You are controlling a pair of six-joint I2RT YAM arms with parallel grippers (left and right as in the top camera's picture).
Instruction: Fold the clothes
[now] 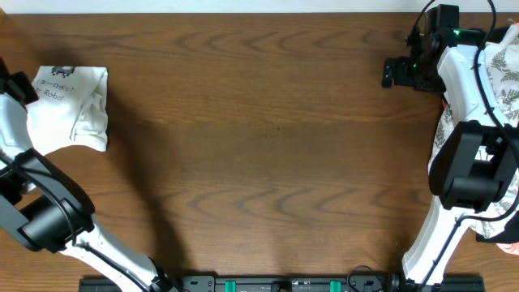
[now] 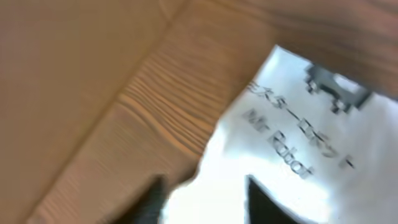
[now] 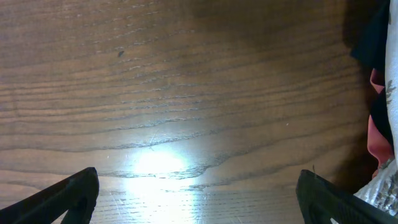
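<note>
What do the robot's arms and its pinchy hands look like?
Both the left arm and the right arm are smooth white tubes joined by chunky black joints. Thin black cables run along the right one. A tiny green light glows near the black right gripper, whose two fingers are black too.

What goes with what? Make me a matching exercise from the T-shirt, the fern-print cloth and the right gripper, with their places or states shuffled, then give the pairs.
Things:
1. T-shirt
2. fern-print cloth
3. right gripper

Places or states:
A. open above bare wood
B. folded, on the left side of the table
C. bunched at the right edge

Pairs: 1-B, 2-C, 3-A.
</note>
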